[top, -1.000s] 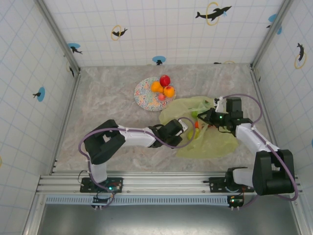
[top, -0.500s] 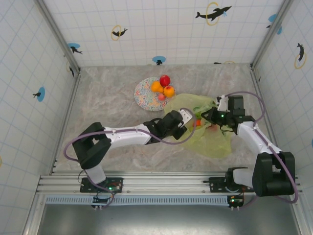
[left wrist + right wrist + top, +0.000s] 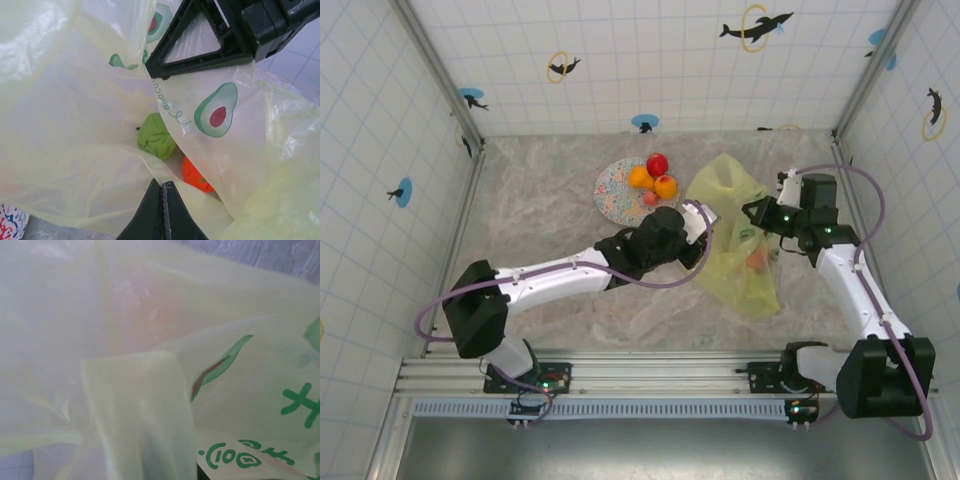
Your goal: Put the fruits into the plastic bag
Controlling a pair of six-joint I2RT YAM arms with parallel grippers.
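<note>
The yellow-green plastic bag (image 3: 738, 262) hangs lifted between my two grippers, with its mouth held apart. My left gripper (image 3: 704, 216) is shut on the bag's left rim; its jaws (image 3: 162, 186) pinch the film. My right gripper (image 3: 756, 212) is shut on the right rim, and its black body (image 3: 220, 35) faces the left wrist camera. Inside the bag lie a green fruit (image 3: 156, 142) and an orange-red one (image 3: 196, 175). A red apple (image 3: 658, 163), two oranges (image 3: 640, 177) and a small pink fruit (image 3: 650, 198) sit on the plate. Bag film (image 3: 150, 390) covers the right fingers.
The round patterned plate (image 3: 616, 196) lies on the marble table just left of the bag, close behind my left forearm. Tiled walls close in the table on three sides. Bare table (image 3: 540, 200) lies to the left.
Both grippers have risen and moved away from the near edge, pulling the bag up from lying flat to hanging between them. The left arm has stretched out further.
</note>
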